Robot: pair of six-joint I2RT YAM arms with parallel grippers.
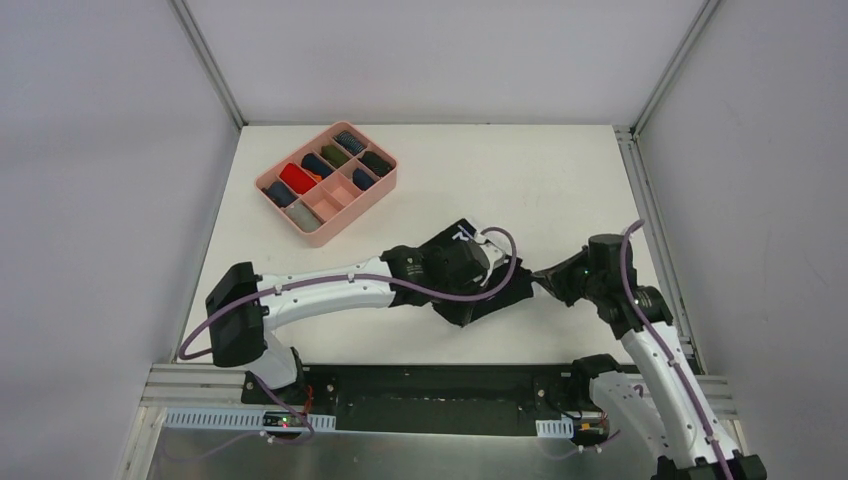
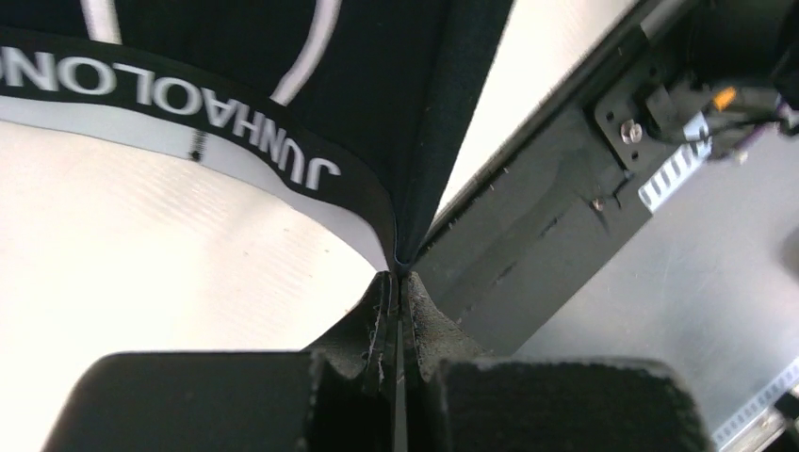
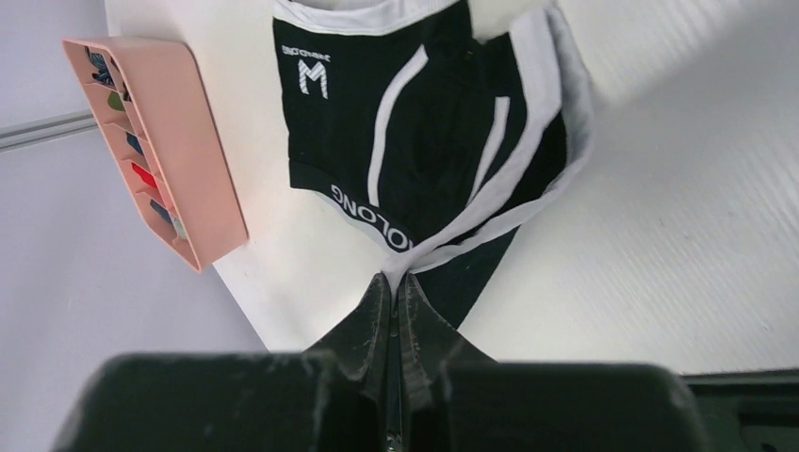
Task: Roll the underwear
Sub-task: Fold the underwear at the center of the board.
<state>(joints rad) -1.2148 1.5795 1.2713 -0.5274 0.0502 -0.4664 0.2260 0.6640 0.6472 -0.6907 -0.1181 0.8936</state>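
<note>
You've got the black briefs [image 1: 497, 298] on the table [image 1: 520, 170], off the pink tray [image 1: 360, 212]'s near-right corner, toward the arm bases. They're near the tray but not touching it. In the top view most of the cloth is hidden under the L arm [image 1: 330, 288]'s wrist, so only a dark patch shows btwn the two wrists.

L jaws: pressed together, pinching a corner of the briefs [image 2: 377, 85] just where the black waistband w/ white lettering [image 2: 188, 104] runs out. The cloth fans away from that pinch point.

R jaws: also pressed together, pinching the pale waistband edge [image 3: 490, 212] of the briefs [image 3: 424, 141]. From the R wrist cam you see the cloth spread beyond the tips, w/ white seams and a white "M" mark [image 3: 313, 80]. The waistband loops over itself on the side away from the tray [image 3: 188, 160], and a strip of bare table lies btwn tray and briefs.

The R arm [image 1: 640, 320] comes in from the side of the briefs away from the tray, the L arm from the tray side.

The tray's compartments hold small bundles in red, dark blue and green; too small to say more.
</note>
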